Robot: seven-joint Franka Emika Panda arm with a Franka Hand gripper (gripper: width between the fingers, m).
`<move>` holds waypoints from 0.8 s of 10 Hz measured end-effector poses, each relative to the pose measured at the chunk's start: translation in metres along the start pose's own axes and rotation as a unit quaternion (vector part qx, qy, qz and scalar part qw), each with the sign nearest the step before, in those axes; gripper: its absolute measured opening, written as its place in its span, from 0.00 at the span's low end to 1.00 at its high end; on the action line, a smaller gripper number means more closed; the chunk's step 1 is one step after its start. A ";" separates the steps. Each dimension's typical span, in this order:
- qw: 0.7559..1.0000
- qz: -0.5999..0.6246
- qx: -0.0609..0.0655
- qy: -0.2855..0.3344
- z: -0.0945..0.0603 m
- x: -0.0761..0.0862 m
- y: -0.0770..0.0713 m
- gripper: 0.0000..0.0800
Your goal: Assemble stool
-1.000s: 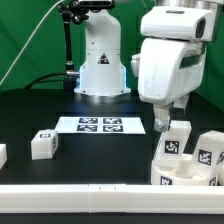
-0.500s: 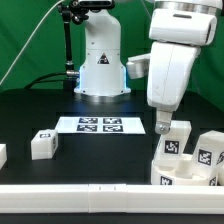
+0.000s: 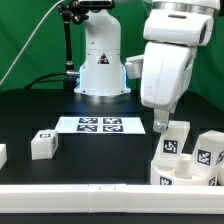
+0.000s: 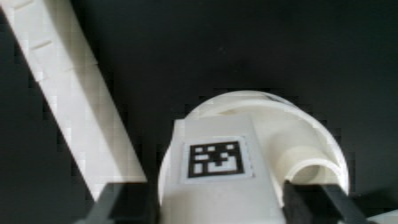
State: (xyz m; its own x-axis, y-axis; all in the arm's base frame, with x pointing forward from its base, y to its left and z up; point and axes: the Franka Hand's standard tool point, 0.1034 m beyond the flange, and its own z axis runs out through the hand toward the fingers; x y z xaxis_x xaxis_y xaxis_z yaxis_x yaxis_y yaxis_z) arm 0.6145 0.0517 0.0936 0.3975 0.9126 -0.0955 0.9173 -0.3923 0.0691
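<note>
The round white seat (image 3: 188, 172) lies at the exterior view's right, near the front rail. A blocky white tagged leg (image 3: 176, 141) stands upright on it. My gripper (image 3: 167, 126) is at this leg's top, shut on it; one finger shows on the leg's left side. In the wrist view the leg (image 4: 222, 150) fills the gap between my two dark fingers (image 4: 125, 206), and my gripper (image 4: 228, 208) is closed on its sides. A second leg (image 3: 210, 150) stands on the seat further right. A loose leg (image 3: 42, 144) lies at the left.
The marker board (image 3: 98, 125) lies in the middle, before the robot base (image 3: 102, 62). The long white rail (image 3: 90, 196) runs along the front and also shows in the wrist view (image 4: 71, 95). Another white piece (image 3: 2, 154) is cut off at the left edge.
My wrist and hand have turned about the upright leg while staying over it. The leg, seat and loose parts keep their places.
</note>
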 end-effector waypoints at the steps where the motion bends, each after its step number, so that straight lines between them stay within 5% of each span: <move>1: 1.000 0.024 0.002 0.001 0.000 -0.001 0.000 0.42; 5: 0.971 0.240 0.006 -0.004 0.001 -0.007 0.000 0.42; 8: 0.923 0.384 0.004 0.006 0.002 -0.007 0.000 0.42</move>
State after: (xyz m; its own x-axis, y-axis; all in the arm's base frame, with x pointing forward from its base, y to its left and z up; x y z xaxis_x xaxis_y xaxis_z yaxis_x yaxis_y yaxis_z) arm 0.6115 0.0458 0.0923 0.9301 0.3671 -0.0094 0.3660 -0.9247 0.1049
